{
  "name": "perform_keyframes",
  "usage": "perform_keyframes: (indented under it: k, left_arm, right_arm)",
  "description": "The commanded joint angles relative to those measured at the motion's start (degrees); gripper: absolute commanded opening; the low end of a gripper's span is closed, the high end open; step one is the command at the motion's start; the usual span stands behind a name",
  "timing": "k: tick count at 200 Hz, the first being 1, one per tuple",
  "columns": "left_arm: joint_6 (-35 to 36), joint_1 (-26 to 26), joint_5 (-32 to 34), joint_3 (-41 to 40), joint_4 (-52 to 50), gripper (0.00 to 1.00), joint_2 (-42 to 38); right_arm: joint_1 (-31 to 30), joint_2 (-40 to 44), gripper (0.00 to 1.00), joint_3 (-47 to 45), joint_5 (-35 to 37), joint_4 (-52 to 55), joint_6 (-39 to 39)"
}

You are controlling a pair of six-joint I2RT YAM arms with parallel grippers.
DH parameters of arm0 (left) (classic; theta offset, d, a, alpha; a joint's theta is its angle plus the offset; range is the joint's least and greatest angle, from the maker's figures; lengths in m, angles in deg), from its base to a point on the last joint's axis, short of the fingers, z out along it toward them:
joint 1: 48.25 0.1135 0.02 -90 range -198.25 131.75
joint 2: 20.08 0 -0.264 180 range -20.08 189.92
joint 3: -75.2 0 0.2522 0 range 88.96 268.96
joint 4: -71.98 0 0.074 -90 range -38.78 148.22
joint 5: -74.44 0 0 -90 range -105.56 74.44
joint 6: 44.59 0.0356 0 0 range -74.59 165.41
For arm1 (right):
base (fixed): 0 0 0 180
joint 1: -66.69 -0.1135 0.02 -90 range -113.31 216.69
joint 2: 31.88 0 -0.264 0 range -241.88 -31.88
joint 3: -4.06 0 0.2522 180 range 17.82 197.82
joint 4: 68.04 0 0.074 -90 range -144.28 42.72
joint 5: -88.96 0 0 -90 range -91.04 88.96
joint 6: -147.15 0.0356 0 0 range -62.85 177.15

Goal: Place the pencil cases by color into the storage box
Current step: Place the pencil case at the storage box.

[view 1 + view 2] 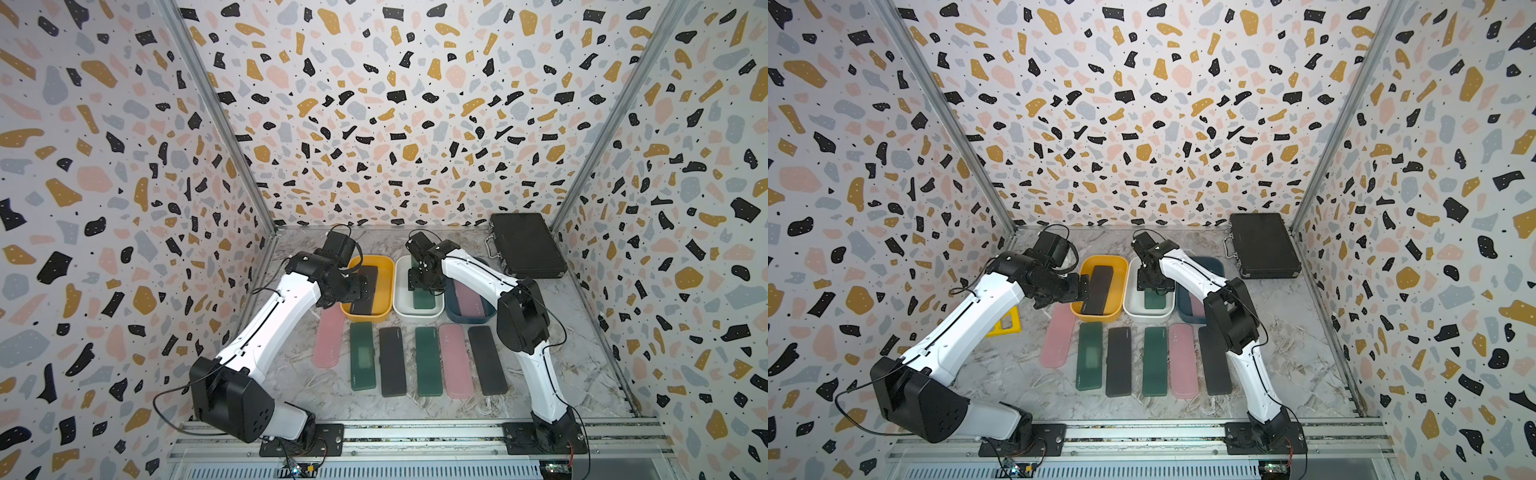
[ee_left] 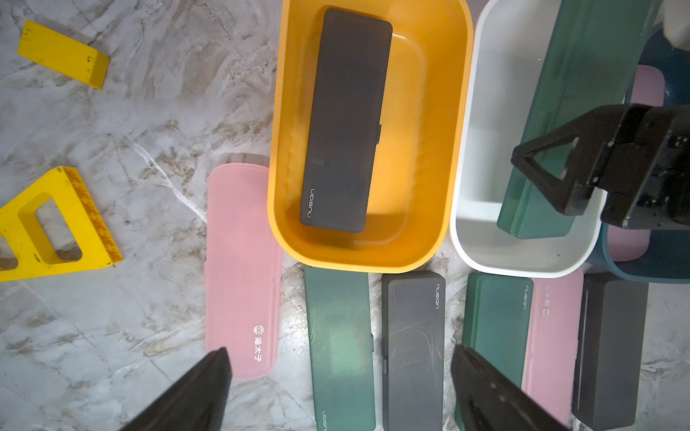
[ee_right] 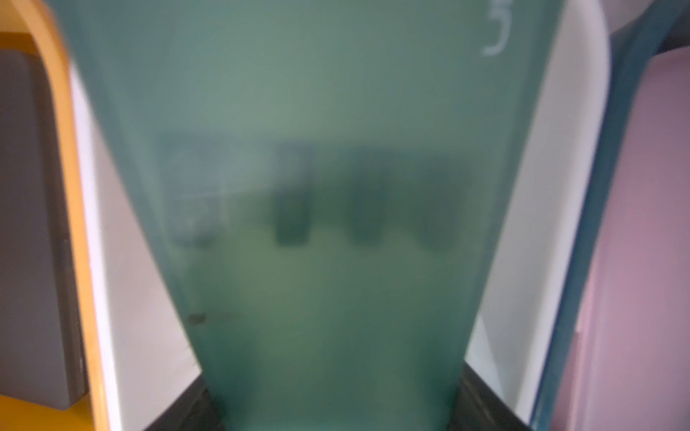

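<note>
Three bins stand in a row: yellow [image 1: 365, 318], white [image 1: 417, 313], dark blue [image 1: 465, 319]. A black pencil case [image 2: 343, 123] lies in the yellow bin, and a pink one [image 1: 467, 301] in the blue bin. My right gripper [image 3: 336, 406] is shut on a green case [image 3: 317, 149], which leans tilted inside the white bin [image 2: 481, 149]. My left gripper [image 2: 339, 358] hangs open and empty by the yellow bin's near left side. In front of the bins several cases lie side by side: pink [image 1: 328, 336], green [image 1: 362, 355], black [image 1: 392, 361], green [image 1: 429, 360], pink [image 1: 456, 359], black [image 1: 487, 359].
A large black briefcase [image 1: 525, 245] lies at the back right corner. Two yellow plastic pieces, a triangle frame [image 2: 56, 224] and a block [image 2: 63, 54], sit on the marble table left of the bins. Patterned walls close in three sides.
</note>
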Motion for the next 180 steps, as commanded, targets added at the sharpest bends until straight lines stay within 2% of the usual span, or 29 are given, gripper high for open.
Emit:
perform_keyframes:
  k: [1, 180]
  left_arm:
    - [-0.10, 0.14, 0.03, -1.03, 0.64, 0.96, -1.36]
    - [0.28, 0.16, -0.21, -1.49, 0.69, 0.96, -1.55]
  right_arm:
    - [-0.24, 0.43, 0.56, 2.77, -0.02, 1.64, 0.78]
    - [-0.24, -5.60, 0.59, 4.81, -2.01, 1.76, 0.61]
